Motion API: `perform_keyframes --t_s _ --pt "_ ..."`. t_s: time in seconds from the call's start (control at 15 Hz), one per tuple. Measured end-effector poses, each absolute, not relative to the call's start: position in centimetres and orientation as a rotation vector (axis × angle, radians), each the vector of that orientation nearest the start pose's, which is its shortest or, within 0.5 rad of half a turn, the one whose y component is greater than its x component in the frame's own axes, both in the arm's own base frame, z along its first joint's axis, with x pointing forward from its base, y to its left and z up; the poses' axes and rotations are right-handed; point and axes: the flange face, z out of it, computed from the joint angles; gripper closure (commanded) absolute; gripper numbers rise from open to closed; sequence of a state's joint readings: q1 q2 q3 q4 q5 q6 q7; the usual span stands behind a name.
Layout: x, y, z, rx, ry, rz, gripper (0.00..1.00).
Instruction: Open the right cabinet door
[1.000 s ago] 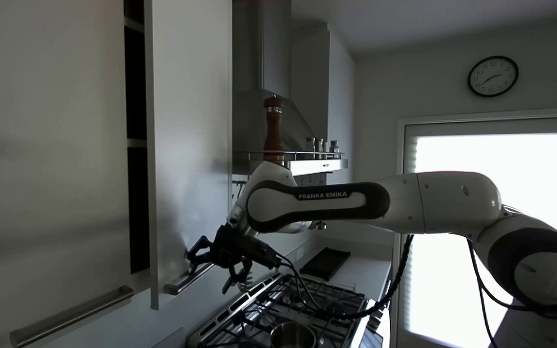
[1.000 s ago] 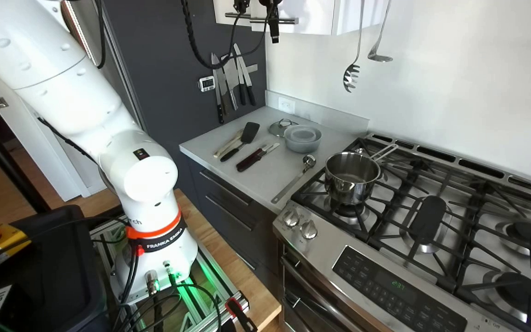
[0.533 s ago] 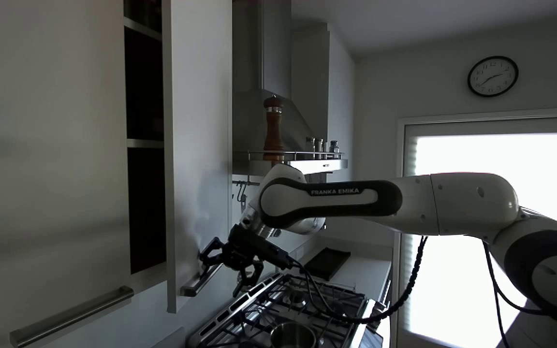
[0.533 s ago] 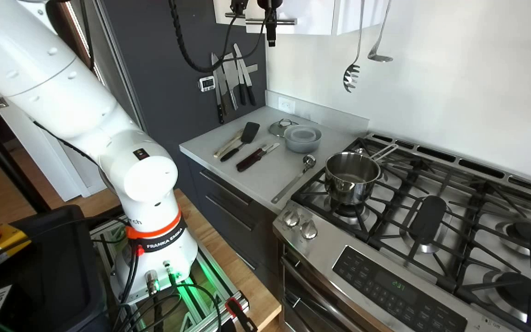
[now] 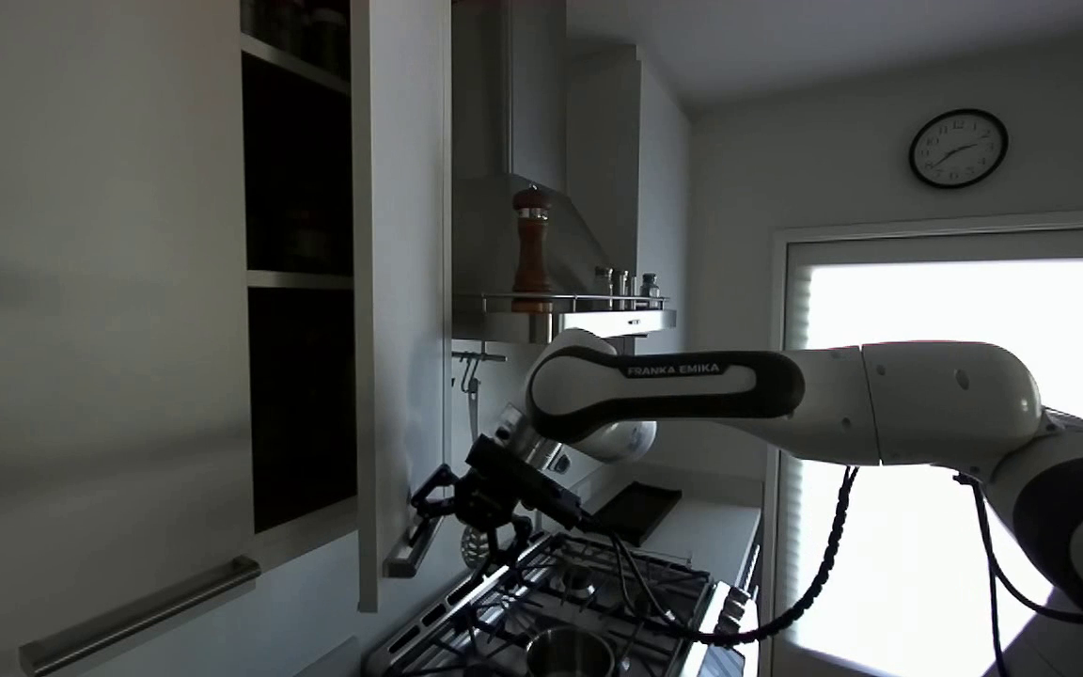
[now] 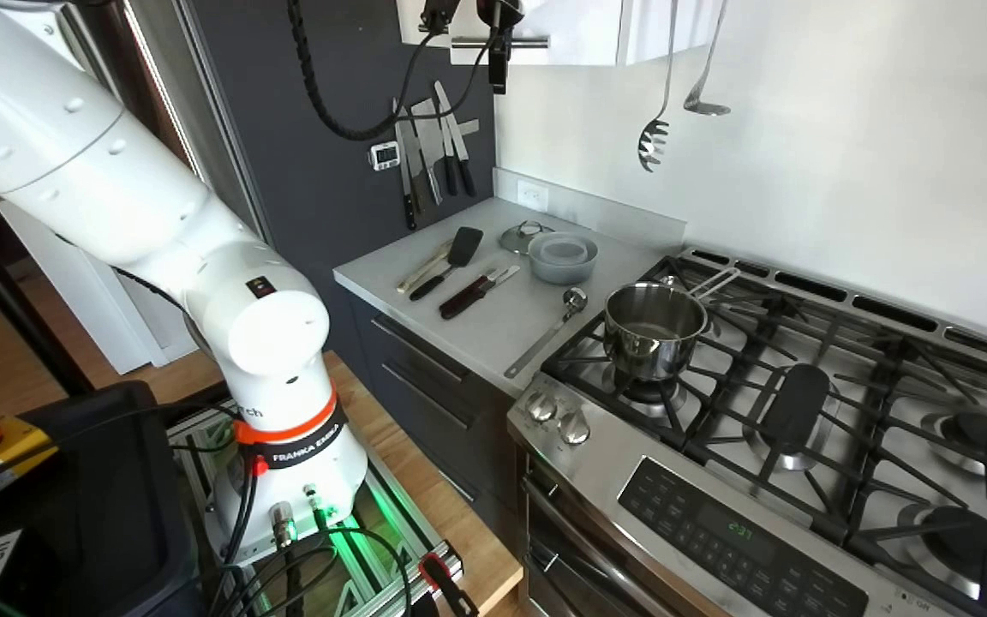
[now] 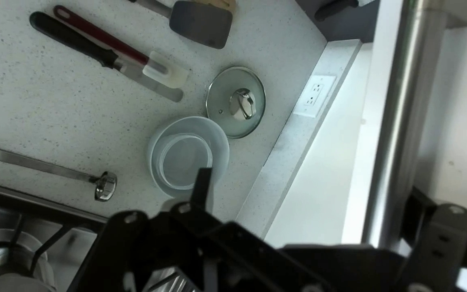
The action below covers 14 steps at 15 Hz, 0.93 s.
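The right cabinet door (image 5: 410, 282) is a pale-grey panel standing ajar, with the dark shelved interior (image 5: 302, 376) showing beside it. Its lower part also shows in an exterior view (image 6: 579, 30). Its short silver bar handle (image 5: 415, 553) is near the bottom edge and shows large in the wrist view (image 7: 395, 134). My gripper (image 5: 452, 555) is open at the handle. One finger sits behind the bar, between bar and door. The other finger stands well apart on the outer side, over the counter in the wrist view (image 7: 308, 198). The bar is not clamped.
The wider panel (image 5: 90, 282) with its longer handle (image 5: 142, 616) is shut. The stove (image 6: 793, 428) with a pot (image 6: 656, 330) is below. Range hood shelf (image 5: 588, 324) holds a pepper mill (image 5: 532, 249). Hanging utensils (image 6: 655, 137) and counter (image 6: 502, 334) are nearby.
The right cabinet door has swung further open, showing more of the interior. My gripper and arm have moved with it, rightward and slightly down in an exterior view. One finger stays behind the handle.
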State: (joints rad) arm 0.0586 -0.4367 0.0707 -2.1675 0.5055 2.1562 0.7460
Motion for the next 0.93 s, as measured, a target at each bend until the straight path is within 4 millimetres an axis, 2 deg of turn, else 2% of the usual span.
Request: perform_keyframes --t_s 0.33,0.6,0.93 --pt "43.7 6.7 60.7 -2.268 1.038 -0.27 0.0" --pt "43.0 6.3 59.9 -2.223 1.012 -0.325 0.0" --pt "42.6 4.7 60.7 -2.16 1.009 -0.48 0.0"
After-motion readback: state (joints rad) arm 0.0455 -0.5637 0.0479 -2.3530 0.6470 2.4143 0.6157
